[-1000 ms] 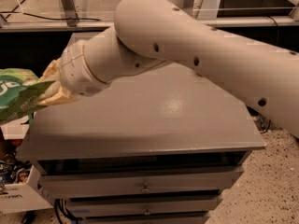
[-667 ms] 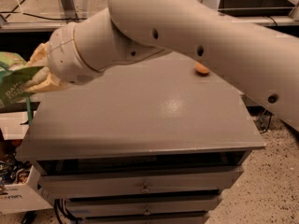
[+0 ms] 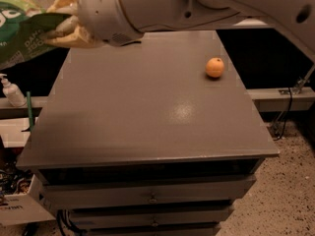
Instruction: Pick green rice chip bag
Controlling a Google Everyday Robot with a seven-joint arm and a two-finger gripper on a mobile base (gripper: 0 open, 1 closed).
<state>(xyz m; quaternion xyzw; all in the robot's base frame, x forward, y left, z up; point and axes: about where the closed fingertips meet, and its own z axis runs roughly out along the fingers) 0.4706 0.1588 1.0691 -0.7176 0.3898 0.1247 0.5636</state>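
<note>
The green rice chip bag (image 3: 22, 31) hangs in the air at the upper left, off the left side of the grey cabinet top (image 3: 147, 107). It is crinkled green foil with white lettering. My gripper (image 3: 61, 26) is shut on the bag's right edge, with pale fingers (image 3: 74, 33) above and below the foil. The thick white arm (image 3: 197, 4) runs from the gripper across the top of the view to the right.
A small orange fruit (image 3: 214, 67) sits on the cabinet top at the right rear. The cabinet has drawers (image 3: 147, 195) in front. A white pump bottle (image 3: 11, 91) and a green stick (image 3: 29, 114) stand to the left. A box (image 3: 19, 208) lies at the lower left floor.
The arm has risen with the bag in the gripper. The cabinet top has come into fuller view, and the orange fruit now shows.
</note>
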